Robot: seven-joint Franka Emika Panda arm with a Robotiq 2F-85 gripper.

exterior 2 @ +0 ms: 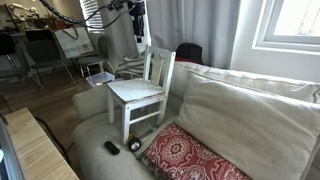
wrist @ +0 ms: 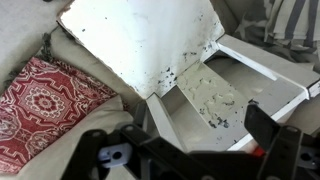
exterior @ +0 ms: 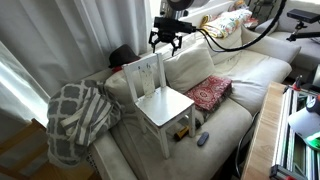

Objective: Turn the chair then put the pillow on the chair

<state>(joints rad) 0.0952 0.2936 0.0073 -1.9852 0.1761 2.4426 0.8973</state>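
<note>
**Chair on the sofa, claw spread above its back**

In an exterior view, a beige sofa stands before pale curtains. The chair stands upright on it, seat facing lower right. The claw hangs just above the chair's back rail, fingers apart. The pillow leans behind the chair at centre. Here a grey-and-white blanket shows at left. In an exterior view, the chair faces frame left. The wrist view looks down on the seat and a red cushion.

The chair stands on the sofa between blanket and flat cushion, the pillow behind it.
</note>
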